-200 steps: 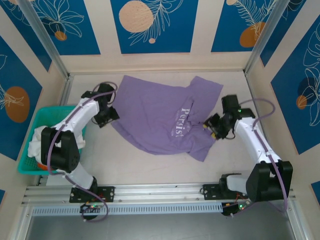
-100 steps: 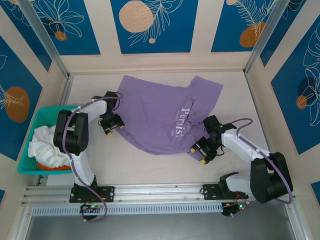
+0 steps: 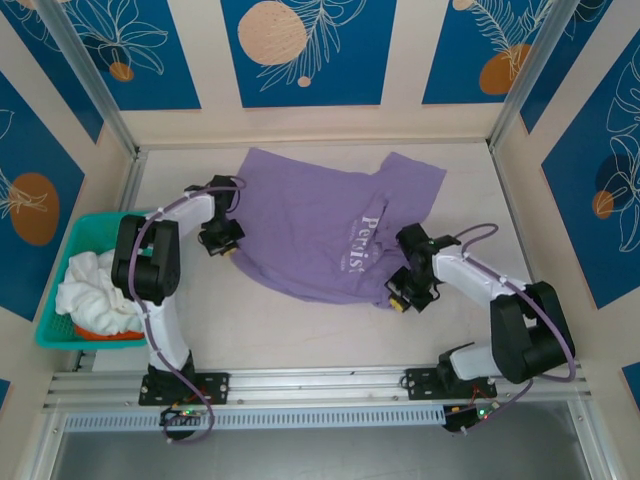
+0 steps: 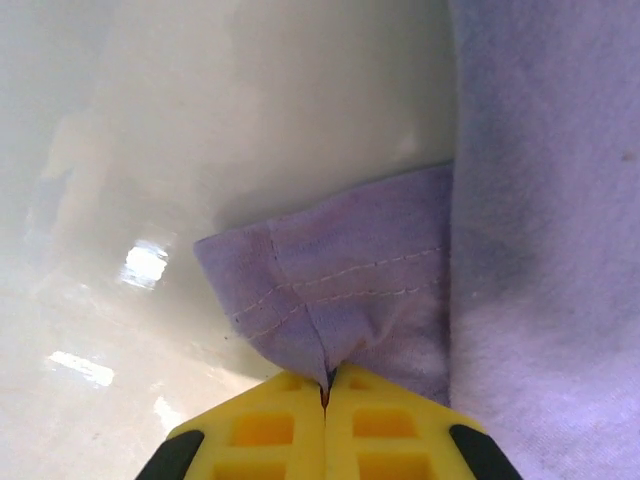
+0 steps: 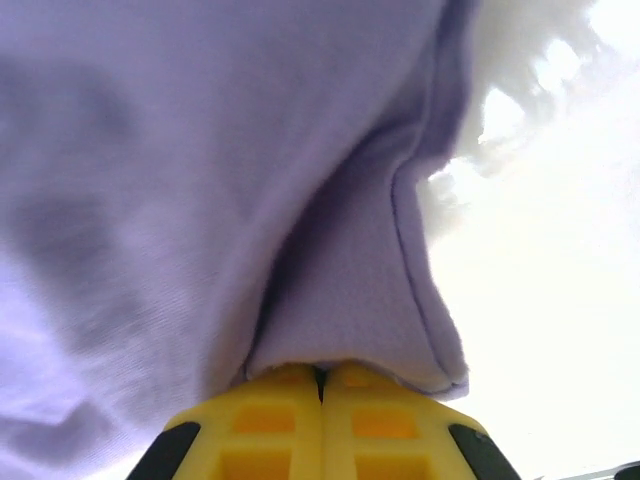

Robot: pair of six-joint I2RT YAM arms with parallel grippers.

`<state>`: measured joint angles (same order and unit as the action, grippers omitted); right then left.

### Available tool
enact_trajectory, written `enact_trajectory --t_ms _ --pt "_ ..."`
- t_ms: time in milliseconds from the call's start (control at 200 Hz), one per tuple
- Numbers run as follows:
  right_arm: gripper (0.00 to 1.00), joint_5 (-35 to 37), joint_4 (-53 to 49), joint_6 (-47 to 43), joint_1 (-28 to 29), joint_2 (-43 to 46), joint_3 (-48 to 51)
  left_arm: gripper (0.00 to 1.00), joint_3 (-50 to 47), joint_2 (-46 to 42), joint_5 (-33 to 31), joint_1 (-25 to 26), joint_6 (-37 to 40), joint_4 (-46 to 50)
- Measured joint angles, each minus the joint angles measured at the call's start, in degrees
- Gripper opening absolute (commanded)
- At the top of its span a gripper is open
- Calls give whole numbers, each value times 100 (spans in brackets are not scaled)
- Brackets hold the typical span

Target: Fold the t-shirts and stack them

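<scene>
**Purple t-shirt pinched at two edges**

Purple t-shirt (image 3: 320, 225) lay spread out on the table (image 3: 300, 330), well to the right of the teal basket (image 3: 50, 300). It was flat in most places, with some bumps and folds. Its white letters (image 3: 368, 243) sat on the half far from the basket.

The left gripper (image 3: 222, 240) was between the basket and the shirt, right at the shirt edge that was nearest the basket. Its yellow fingers (image 4: 270, 430) were pressed tight together. A small stitched bit of purple cloth was caught between them. That bit was lifted a little off the table.

The right gripper (image 3: 403, 297) was on the far side of the shirt from the basket, at the near corner of the shirt. Its fingers were pressed together too, with no gap. A fold of the purple hem was caught in them, and the cloth lay below that gripper.

White t-shirts (image 3: 95, 290) lay in a soft heap inside the basket. Something orange (image 3: 85, 333) peeked out under them at the near side of the basket. I could not tell what it was.
</scene>
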<state>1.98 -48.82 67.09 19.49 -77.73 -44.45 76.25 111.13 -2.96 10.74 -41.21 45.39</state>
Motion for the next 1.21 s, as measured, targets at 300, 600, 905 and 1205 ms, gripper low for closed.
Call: enact_trajectory --t_ms 300,600,905,1205 --pt "0 -37 -487 -483 -391 748 -1056 0 151 -844 -529 0 44 173" --pt "0 -734 -734 -833 -1746 533 -2426 0 428 -984 -905 0 422 468" --pt "44 -872 -732 -1499 -2076 -1672 -3508 0 426 -973 -1014 0 719 649" --pt "50 -859 -286 -1768 -1956 -1231 -2708 0 426 -935 -942 2 728 651"
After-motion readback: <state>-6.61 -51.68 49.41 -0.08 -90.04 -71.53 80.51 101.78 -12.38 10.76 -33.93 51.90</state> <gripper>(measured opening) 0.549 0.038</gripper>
